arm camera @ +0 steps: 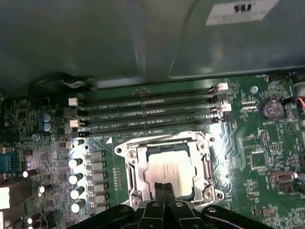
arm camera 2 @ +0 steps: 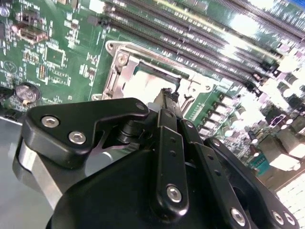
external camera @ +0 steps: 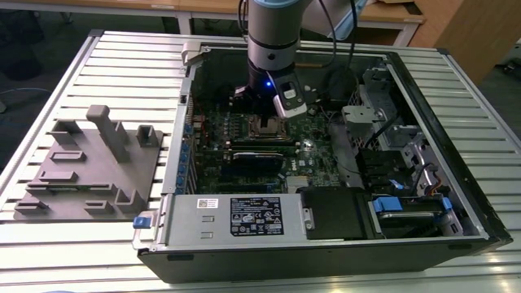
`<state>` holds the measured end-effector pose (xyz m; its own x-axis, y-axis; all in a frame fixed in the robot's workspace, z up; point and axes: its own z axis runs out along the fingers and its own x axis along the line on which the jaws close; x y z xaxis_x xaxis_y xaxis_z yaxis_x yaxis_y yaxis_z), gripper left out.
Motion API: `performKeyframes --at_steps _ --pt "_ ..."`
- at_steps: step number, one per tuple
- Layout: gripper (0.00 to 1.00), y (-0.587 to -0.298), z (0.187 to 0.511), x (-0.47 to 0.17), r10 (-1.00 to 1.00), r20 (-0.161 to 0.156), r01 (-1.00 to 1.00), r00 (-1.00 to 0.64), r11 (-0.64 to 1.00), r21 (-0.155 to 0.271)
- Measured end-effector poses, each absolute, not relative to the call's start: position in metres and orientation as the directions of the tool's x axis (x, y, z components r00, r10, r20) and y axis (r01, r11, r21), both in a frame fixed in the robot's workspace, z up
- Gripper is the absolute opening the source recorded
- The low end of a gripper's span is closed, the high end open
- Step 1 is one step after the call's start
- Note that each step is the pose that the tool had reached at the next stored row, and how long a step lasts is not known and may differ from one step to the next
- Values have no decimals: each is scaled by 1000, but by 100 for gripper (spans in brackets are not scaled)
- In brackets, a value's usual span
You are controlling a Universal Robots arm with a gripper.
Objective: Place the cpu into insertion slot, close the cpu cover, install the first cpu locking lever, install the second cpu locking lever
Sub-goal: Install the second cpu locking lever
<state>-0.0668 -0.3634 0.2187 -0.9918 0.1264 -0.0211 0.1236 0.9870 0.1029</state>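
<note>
The gripper (arm camera 2: pixel 167 98) is seen lowered over the insertion slot (arm camera 2: pixel 143 78) — fingers pressed together — with long black memory slots (arm camera 2: pixel 190 33) beyond it.

We see a grey, cylindrical arm (external camera: pixel 273 30) with a small blue light just above the gripper (arm camera 2: pixel 167 102), whose black linkage plates carry silver screws (arm camera 2: pixel 77 138), fingers (arm camera: pixel 162 192) slim and dark

No print can be read. The power supply (external camera: pixel 236 221) carries a white label (external camera: pixel 255 216) of small marks at the case's 6 o'clock; a white sticker (arm camera: pixel 237 12) on the metal wall bears perhaps bold characters, unreadable.
</note>
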Motion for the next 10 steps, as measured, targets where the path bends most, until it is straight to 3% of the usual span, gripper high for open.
performKeyframes --at_steps 10 --pt "11 -363 218 -61 127 -21 124 -992 987 102"
